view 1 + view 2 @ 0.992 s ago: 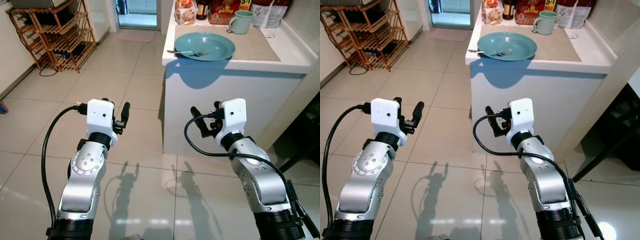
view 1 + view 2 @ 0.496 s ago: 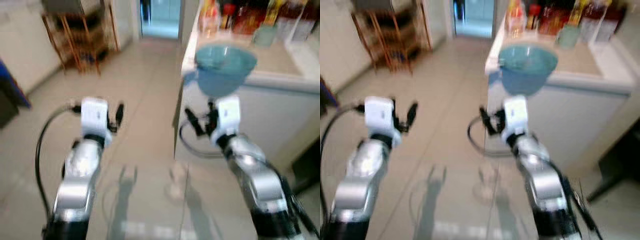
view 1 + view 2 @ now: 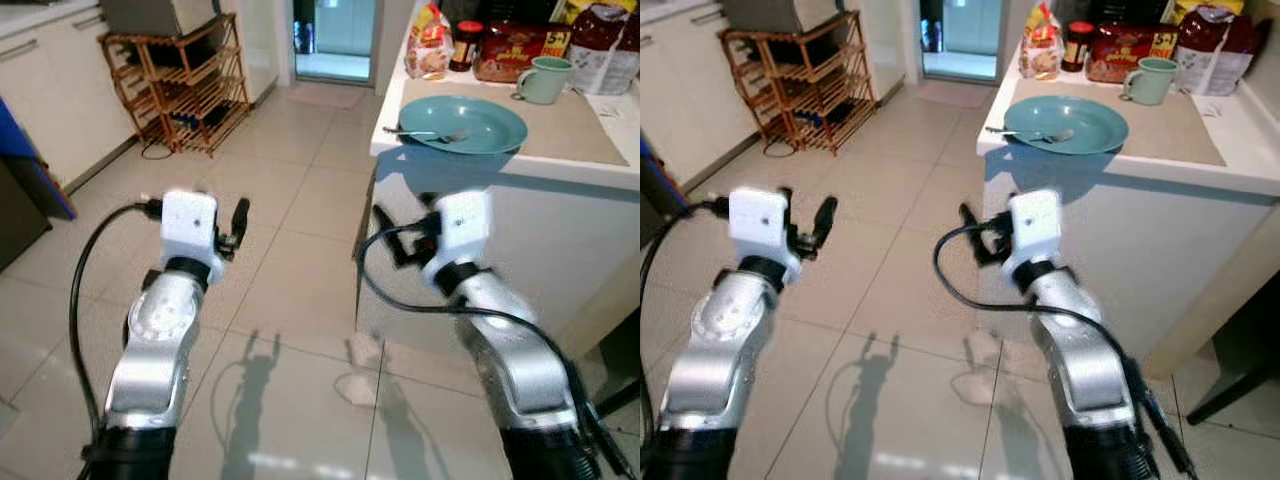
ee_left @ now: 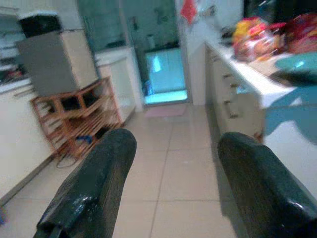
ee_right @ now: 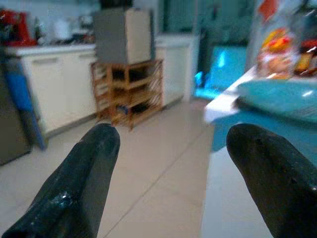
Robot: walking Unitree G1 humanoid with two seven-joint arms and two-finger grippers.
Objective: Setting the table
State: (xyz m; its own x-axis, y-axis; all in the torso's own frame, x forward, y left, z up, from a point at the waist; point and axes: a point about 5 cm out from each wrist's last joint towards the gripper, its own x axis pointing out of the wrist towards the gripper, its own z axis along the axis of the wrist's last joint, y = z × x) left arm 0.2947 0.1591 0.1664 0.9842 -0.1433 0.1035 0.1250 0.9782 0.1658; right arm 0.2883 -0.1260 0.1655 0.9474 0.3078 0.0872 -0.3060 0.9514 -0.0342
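Plate (image 3: 463, 124): on the bench (image 3: 590, 165), at its near left corner, fork (image 3: 425, 134) lying in it.
Mug (image 3: 542, 80): behind the plate.
Left tool (image 4: 173, 188): fingers apart, empty, above the floor.
Right tool (image 5: 173, 183): fingers apart, empty, in front of the bench's corner, a little higher than its top.

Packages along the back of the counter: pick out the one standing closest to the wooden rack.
The yellow-and-red snack bag at the row's left end, beside the dark jar. The red box and the big bag behind the mug stand further right.

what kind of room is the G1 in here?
Most likely a home kitchen: a white counter holds a round teal plate with a metal fork, a pale green mug and food packets, and a wooden slatted rack stands on the tiled floor.
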